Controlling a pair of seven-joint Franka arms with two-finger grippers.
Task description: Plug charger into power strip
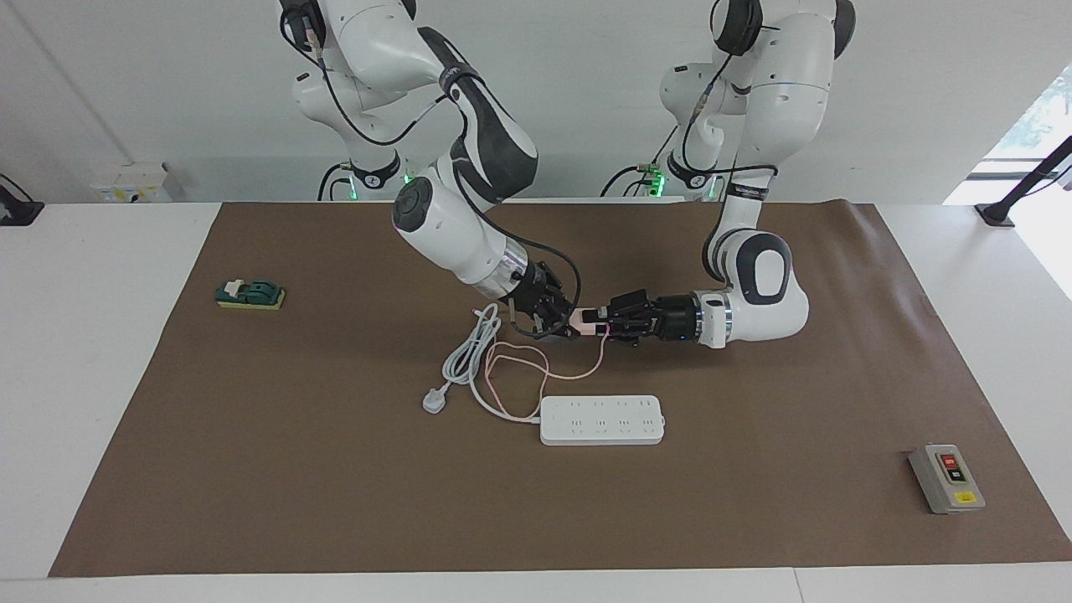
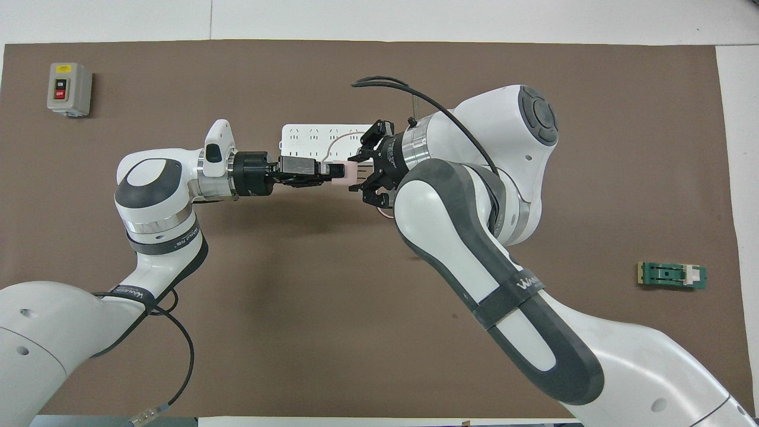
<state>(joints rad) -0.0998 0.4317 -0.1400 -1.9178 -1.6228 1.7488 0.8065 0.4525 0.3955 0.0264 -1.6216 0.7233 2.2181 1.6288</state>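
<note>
step: mid-air handover | charger [image 1: 584, 319] pinched by both left gripper [image 1: 605, 323] and right gripper [image 1: 569, 323] | next: right lets go, left carries to strip [image 1: 602, 420]

1 camera looks down from high across the table at the robots, 1 steeply from above their end — both share the brown mat [image 1: 335, 469].
</note>
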